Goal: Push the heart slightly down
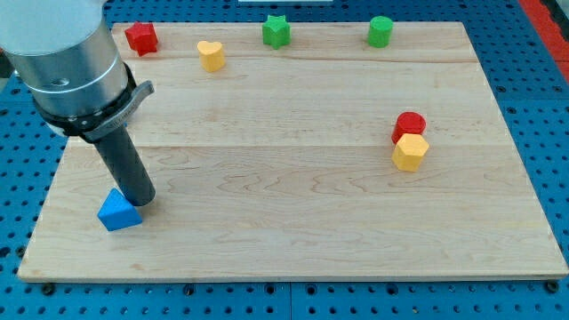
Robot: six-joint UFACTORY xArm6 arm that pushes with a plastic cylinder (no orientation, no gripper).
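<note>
On the bench [293,178], camera view: my tip [142,201] sits at the view's lower left, touching the blue triangular block [118,212] at its upper right. I carry no fingers, only a rod. Yellow heart [211,55]: near the top edge, left of centre, well apart from my tip. Red star-like block [140,37]: top left. Green star [276,31], green cylinder [380,31]: top edge. Red cylinder [410,125] touching yellow hexagon [410,152]: right side.
</note>
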